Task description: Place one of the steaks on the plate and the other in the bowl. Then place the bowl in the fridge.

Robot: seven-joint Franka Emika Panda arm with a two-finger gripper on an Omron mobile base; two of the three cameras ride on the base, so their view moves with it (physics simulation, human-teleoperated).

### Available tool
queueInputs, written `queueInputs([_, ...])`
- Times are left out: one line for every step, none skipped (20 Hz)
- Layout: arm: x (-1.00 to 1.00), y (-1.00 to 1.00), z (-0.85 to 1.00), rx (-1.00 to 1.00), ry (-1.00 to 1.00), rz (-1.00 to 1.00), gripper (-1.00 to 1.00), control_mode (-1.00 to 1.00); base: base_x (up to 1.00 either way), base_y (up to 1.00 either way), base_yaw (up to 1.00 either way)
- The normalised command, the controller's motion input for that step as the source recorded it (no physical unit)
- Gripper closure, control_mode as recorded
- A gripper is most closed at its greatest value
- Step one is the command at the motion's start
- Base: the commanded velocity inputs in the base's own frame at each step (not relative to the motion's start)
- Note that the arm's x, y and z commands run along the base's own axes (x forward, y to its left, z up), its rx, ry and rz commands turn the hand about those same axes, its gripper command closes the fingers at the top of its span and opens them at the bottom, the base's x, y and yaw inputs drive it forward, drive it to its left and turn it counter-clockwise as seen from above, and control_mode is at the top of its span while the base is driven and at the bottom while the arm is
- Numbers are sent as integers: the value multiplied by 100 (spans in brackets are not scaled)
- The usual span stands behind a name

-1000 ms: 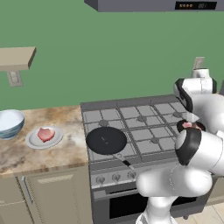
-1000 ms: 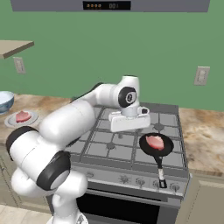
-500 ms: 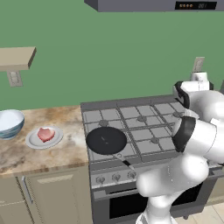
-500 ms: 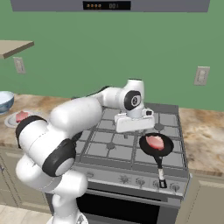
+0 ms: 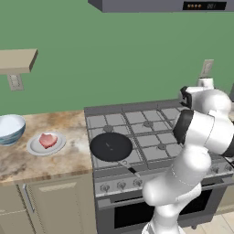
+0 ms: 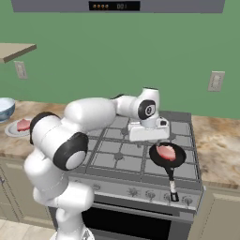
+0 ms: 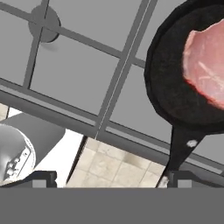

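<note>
One steak (image 6: 166, 152) lies in a black frying pan (image 6: 159, 161) on the stove's front right burner. In the hand view that steak (image 7: 206, 65) and its pan (image 7: 168, 87) sit at the upper right. My gripper (image 6: 149, 138) hovers over the stove just left of the pan, open and empty, with the fingertips (image 7: 43, 178) spread wide. The other steak (image 5: 47, 140) rests on the plate (image 5: 34, 148) on the counter left of the stove. The bowl (image 5: 9, 129) stands empty beside the plate, to its left. The fridge is out of view.
A second black pan (image 5: 111, 146), empty, sits on the stove's (image 5: 146, 132) front left burner. The marble counter (image 5: 68, 160) runs left of the stove, and another stretch (image 6: 218, 150) lies to its right. A range hood (image 6: 117, 5) hangs above.
My hand has drifted a little right and down towards the pan with the steak, and the arm has folded in closer to the base. The steaks, plate and bowl have not moved.
</note>
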Motion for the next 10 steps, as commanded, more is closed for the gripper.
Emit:
queueInputs([29,-14,-12,0,0,-10,-100,-100,0,0,0])
queueInputs([34,-11,-19,0,0,-10,-100,-100,0,0,0])
queueInputs([32,-12,-14,0,0,-10,-100,-100,0,0,0])
queueInputs([37,-15,-18,0,0,-10,-100,-100,0,0,0])
queueInputs([40,-18,-23,0,0,-10,-100,-100,0,0,0])
queueInputs([40,-15,-27,0,0,-9,-100,-100,0,0,0])
queueInputs([39,-13,-29,0,0,-9,-100,-100,0,0,0])
queueInputs([41,-4,-34,0,0,-9,-100,-100,0,0,0])
queueInputs([44,-7,-31,0,0,-8,-100,-100,0,0,0])
queueInputs([45,-9,-30,0,0,-8,-100,-100,0,0,0])
